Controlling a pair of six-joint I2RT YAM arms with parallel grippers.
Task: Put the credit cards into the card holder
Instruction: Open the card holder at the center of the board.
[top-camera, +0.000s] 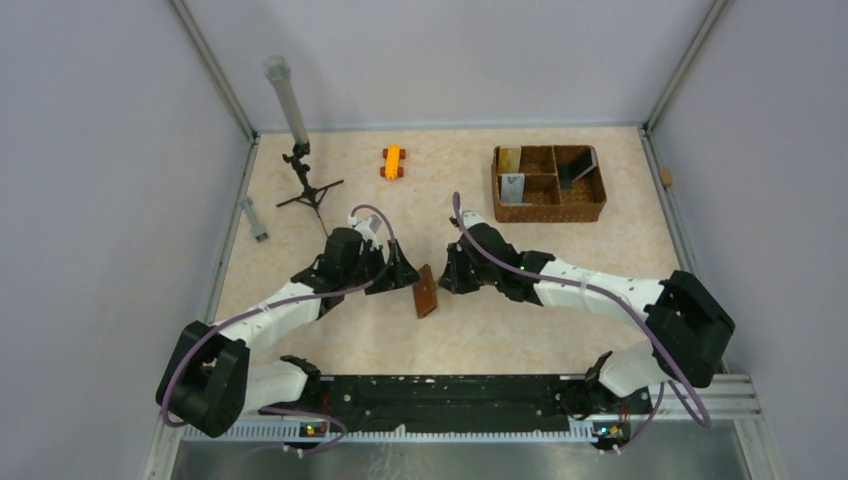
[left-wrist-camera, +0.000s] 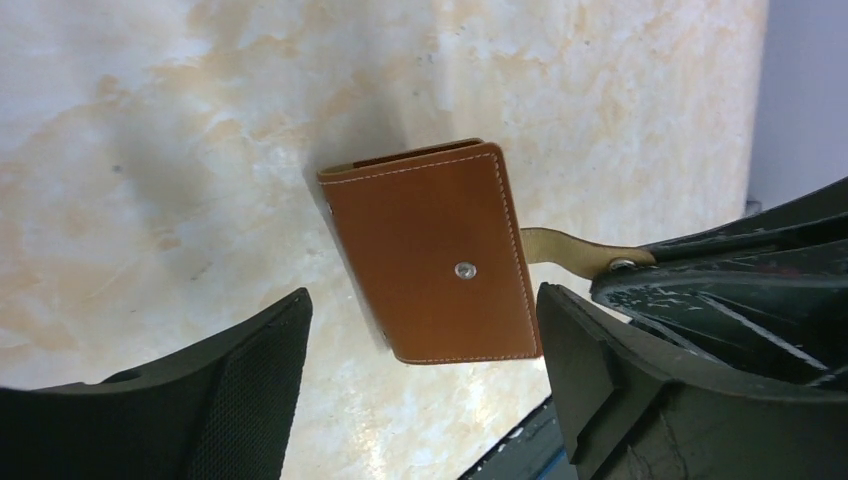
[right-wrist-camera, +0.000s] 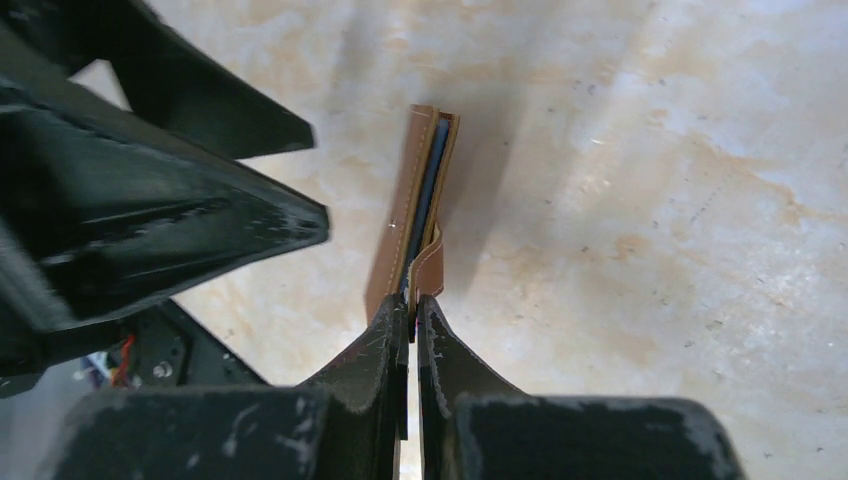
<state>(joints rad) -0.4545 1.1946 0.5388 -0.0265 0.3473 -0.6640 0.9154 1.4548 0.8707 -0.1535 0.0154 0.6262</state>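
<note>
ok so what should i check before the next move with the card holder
1. Right gripper clamped on the snap tab: ok.
2. Left gripper open, fingers either side of the card holder, not touching: ok.
3. Snap undone, stud bare: ok.
4. Holder spread open to show pockets: not ok, it is folded shut.
5. Credit cards to hand: not ok, they sit in the woven basket, none gripped.
6. Holder resting on the table or lifted: cannot tell.

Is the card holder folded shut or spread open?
Folded shut: the card holder shows both brown covers lying together, though its tab is unsnapped.
</note>
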